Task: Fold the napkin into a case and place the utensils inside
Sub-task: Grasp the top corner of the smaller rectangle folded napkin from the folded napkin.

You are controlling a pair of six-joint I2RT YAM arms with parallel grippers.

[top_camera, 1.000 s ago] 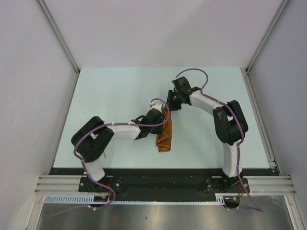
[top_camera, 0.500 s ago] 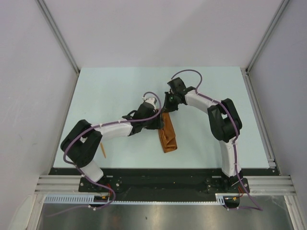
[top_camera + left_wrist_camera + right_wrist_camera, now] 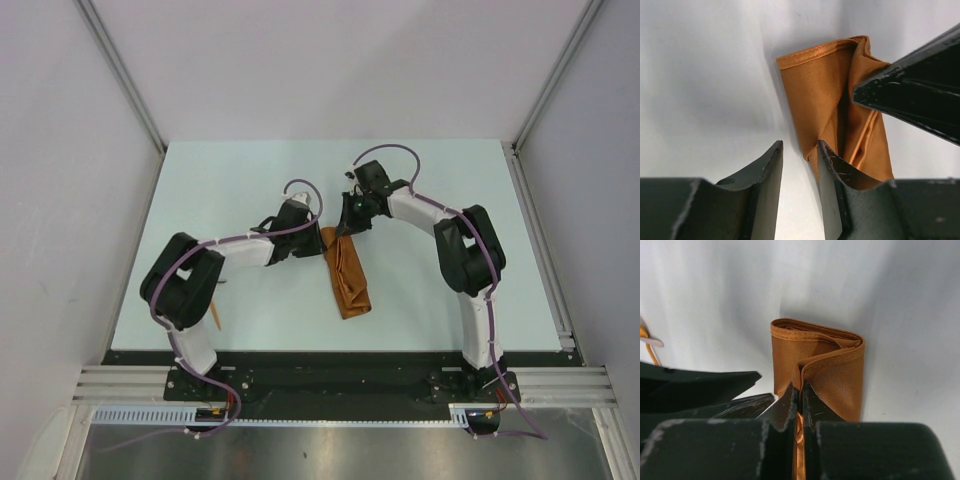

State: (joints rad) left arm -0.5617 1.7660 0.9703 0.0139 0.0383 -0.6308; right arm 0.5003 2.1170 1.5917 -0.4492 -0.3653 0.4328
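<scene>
Napkin, narrow rust-orange folded cloth (image 3: pixel 348 278), pinched at far end by clenched right gripper (image 3: pixel 799 390); left gripper (image 3: pixel 800 147) released, empty, beside it. Best lift top layer only, lower layers flat.

A pale mint-green, matte tabletop (image 3: pixel 220 180) lies beneath the left gripper (image 3: pixel 314 246) and the right gripper (image 3: pixel 346 229). Plain grey walls (image 3: pixel 300 60) rise beyond them. Ribbed aluminium rails (image 3: pixel 340 385) run along the table's near edge.

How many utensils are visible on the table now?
2: a slim orange stick and the grey end of another utensil, beside the left arm's elbow. No spoon bowl shows; the arm may hide it.
</scene>
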